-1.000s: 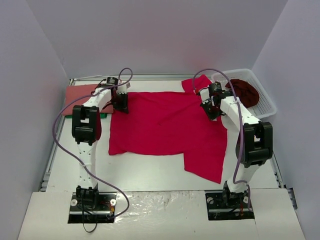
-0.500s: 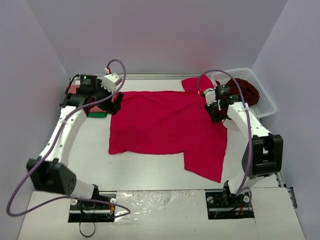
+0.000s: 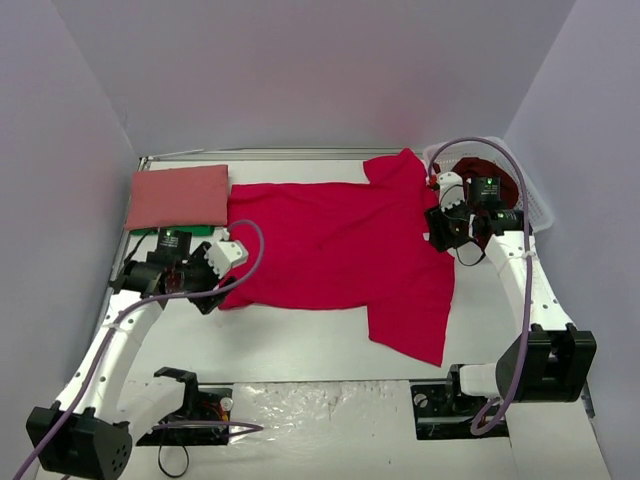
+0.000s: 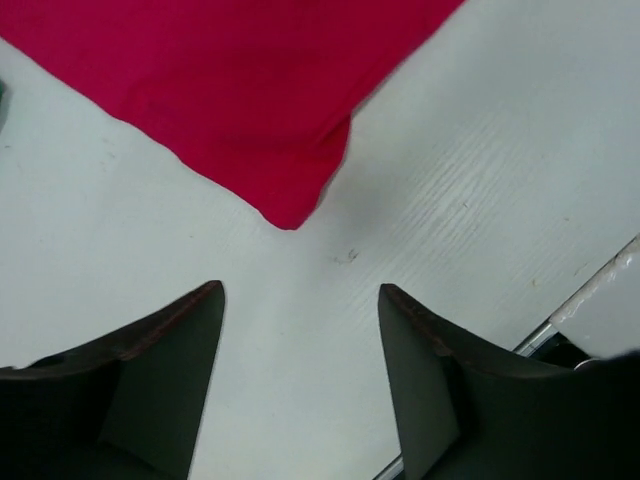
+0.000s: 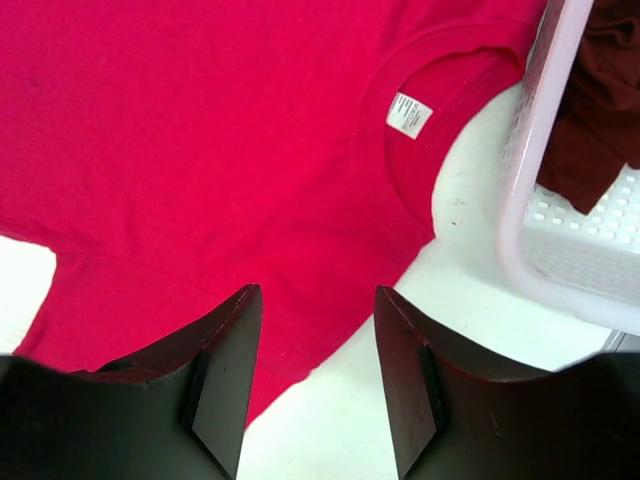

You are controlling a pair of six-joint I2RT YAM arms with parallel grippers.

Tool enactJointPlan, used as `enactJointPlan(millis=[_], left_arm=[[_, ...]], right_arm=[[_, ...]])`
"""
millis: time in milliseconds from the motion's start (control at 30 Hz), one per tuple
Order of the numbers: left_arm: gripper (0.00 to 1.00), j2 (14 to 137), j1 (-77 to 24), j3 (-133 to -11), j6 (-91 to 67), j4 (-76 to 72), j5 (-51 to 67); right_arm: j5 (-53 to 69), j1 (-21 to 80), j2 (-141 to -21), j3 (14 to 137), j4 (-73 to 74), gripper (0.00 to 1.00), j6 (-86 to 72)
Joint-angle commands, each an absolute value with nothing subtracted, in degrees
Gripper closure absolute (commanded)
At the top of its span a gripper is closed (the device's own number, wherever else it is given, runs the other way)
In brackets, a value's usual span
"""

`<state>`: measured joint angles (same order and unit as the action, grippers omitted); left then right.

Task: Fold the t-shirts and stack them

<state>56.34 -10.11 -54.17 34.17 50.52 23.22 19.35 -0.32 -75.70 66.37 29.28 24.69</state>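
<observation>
Though partly hidden overhead, shirt label (image 5: 409,113) (white) shows

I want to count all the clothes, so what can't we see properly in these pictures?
Dark shirt in the basket: the right arm covers part in the top view; the right wrist view cuts it off.
Label on the red shirt: print too small, right wrist view.
Left wrist view: only one red shirt corner; the rest is outside the frame.

Overhead camera looks down from high behind, taking in the whole counter (image 3: 300,345). Both wrist cameras hover close, facing down, each sharing the crimson t-shirt (image 3: 335,240) with it.
</observation>
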Motion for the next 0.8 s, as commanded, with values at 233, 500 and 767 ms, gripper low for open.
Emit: enactJointPlan(millis=[233,500,767], left_arm=[[0.38,56.3,-13.0,-44.7,49.2,49.0,23.7],[0.39,59.6,-13.7,-37.3,49.9,36.0,18.9],[0.38,64.6,-13.8,-34.7,49.5,27.9,16.2]], right_arm=[[24.1,-5.4,-76.1,63.7,27.6,0.56,23.9],[25.6,-7.9,-75.2,62.3,27.3,0.55,23.8],[29.1,-11.4,-73.7,61.2,27.2,0.54,24.3]])
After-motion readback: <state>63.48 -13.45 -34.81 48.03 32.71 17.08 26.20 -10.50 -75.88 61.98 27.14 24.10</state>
